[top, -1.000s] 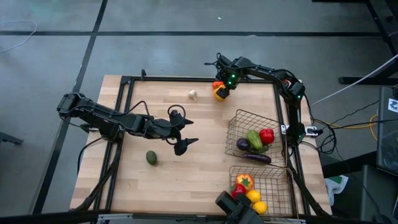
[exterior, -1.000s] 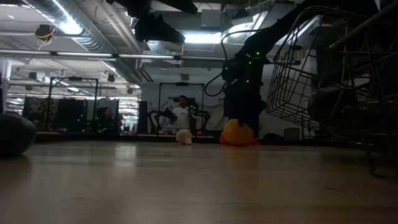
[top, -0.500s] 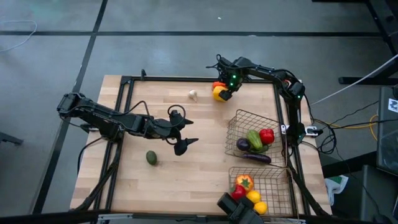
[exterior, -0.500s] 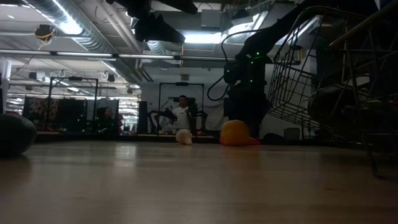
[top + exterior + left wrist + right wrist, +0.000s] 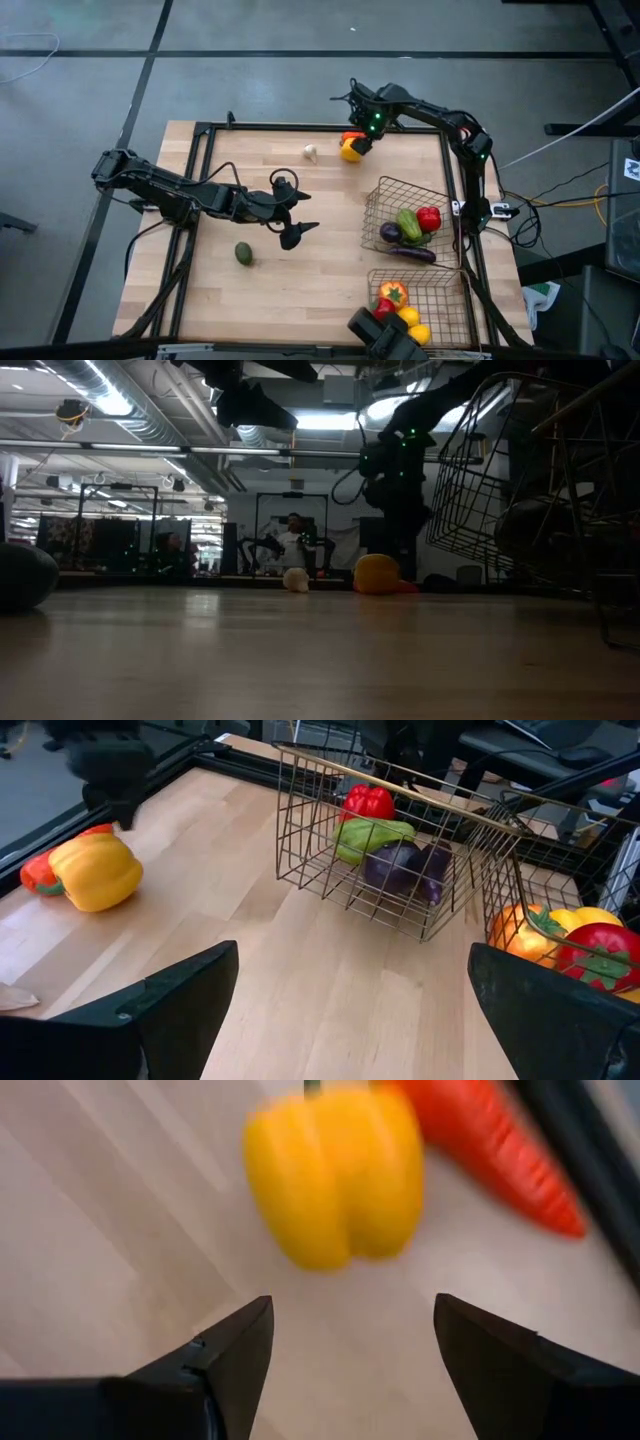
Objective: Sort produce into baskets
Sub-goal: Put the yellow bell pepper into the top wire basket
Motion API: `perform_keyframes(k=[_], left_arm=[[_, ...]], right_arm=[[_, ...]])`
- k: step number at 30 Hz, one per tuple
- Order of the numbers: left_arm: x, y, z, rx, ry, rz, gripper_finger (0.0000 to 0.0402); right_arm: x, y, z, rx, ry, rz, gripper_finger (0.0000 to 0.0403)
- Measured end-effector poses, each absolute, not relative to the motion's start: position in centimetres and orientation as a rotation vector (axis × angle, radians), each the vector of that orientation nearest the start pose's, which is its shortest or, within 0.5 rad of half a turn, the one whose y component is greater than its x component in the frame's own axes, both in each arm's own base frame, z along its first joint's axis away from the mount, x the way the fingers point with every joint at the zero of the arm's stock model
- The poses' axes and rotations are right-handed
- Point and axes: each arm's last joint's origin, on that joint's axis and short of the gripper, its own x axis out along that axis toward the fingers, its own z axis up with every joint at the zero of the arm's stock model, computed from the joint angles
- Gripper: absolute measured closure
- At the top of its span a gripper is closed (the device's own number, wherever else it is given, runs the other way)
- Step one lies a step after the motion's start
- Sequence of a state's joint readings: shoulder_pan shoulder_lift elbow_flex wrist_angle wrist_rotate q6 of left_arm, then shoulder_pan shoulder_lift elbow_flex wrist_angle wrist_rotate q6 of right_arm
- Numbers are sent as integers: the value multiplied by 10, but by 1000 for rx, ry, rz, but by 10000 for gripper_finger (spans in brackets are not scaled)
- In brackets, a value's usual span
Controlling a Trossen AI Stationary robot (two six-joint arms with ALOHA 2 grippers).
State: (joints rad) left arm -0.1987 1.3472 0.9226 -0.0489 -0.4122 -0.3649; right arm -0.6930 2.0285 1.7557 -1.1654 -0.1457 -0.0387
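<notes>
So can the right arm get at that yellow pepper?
Probably yes. The right gripper hangs open just above the yellow pepper, with nothing between them; only an orange vegetable lies beside it.

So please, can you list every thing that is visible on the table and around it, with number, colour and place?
yellow pepper: 1, yellow, far edge of the table, under the right claw
orange vegetable: 1, orange-red, touching the yellow pepper
garlic: 1, white, far side, beside the pepper
avocado: 1, green, near left part of the table
far basket: 1, bronze wire, right side, tilted; holds red, green and purple pieces
near basket: 1, bronze wire, near right corner; holds orange, red and yellow pieces
person: 1, in the room beyond the table
left claw: 1, dark, open, over the table's middle
right claw: 1, dark, open, above the yellow pepper
</notes>
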Motion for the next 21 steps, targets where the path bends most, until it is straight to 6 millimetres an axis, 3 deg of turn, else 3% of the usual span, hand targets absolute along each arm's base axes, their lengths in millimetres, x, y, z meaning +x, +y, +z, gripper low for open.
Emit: perform_keyframes(k=[8,21], left_arm=[[290,-47,272,-207,409,286,9],[290,-47,272,-206,409,286,9]], right_arm=[[327,-260,241,497,1179,-478,130],[351,-241,236,342,1146,-434,129]])
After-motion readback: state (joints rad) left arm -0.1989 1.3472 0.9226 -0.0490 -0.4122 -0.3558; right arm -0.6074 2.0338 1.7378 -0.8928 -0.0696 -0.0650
